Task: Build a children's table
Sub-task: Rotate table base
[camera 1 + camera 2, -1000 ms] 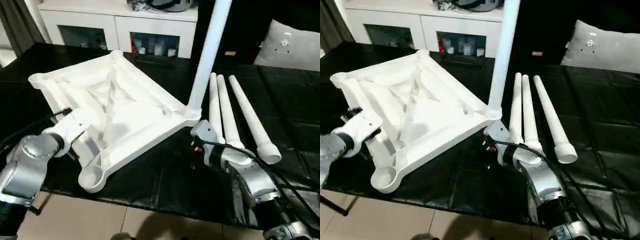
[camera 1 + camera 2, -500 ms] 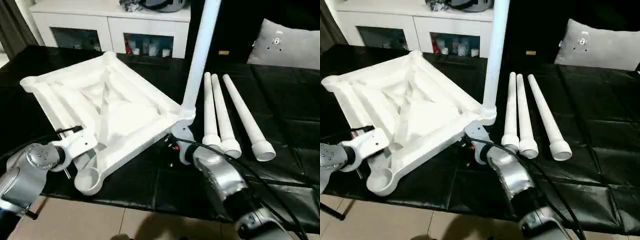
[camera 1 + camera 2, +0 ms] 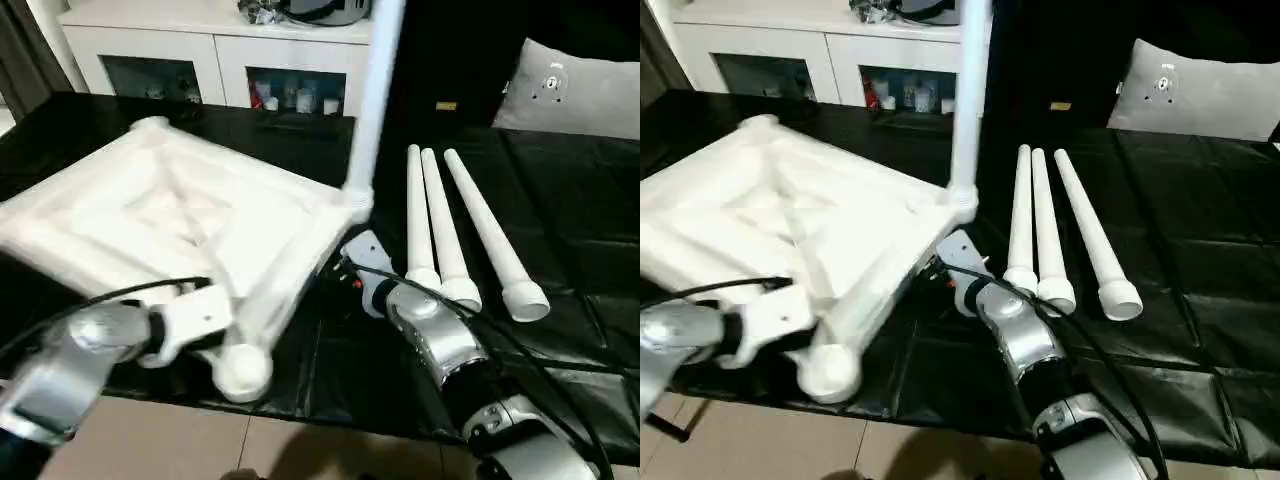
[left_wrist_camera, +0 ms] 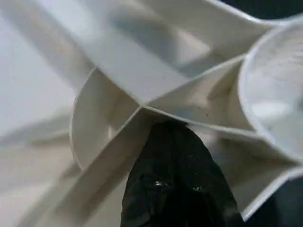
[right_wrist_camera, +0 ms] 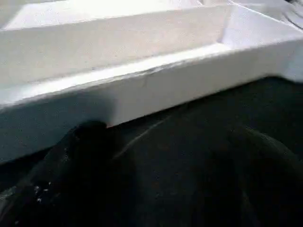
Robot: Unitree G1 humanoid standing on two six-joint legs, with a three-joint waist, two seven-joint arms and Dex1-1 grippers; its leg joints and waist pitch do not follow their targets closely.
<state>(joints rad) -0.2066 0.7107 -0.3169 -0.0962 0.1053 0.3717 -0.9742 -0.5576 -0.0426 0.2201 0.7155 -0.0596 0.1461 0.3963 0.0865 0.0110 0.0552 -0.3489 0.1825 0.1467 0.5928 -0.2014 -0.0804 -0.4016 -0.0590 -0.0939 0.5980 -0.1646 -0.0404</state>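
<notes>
change: table top (image 3: 170,225) has swung round since a second ago; the corner with the fitted leg sits further left, the free near corner socket (image 3: 243,370) has moved right toward the middle. Top is blurred, so probably mid-turn.
left gripper: left gripper (image 4: 176,142) is shut on a rib on the top's underside, just beside the near corner socket; looks like it is the one dragging the top round.
right gripper: right gripper (image 5: 156,142) has its fingers spread wide, holding nothing; it sits low on the black cover at the top's side wall, just under the corner with the standing leg.
meaning: my read, the top is being re-aimed so an empty socket faces the loose legs and the right arm; next leg not yet picked.
top location: upside down on the black-covered table (image 3: 560,210), ribs up, near corner just short of the front edge.
count fitted: 1 standing leg (image 3: 372,90), upright in the corner socket.
count loose: 3 loose legs (image 3: 445,235) lying side by side on the table, wide ends toward the robot, well right of the top.
count sockets: 4 by design; I can pick out 3 in the blur, 1 filled.
background: white cabinet (image 3: 230,55), grey cushion (image 3: 575,90).
</notes>
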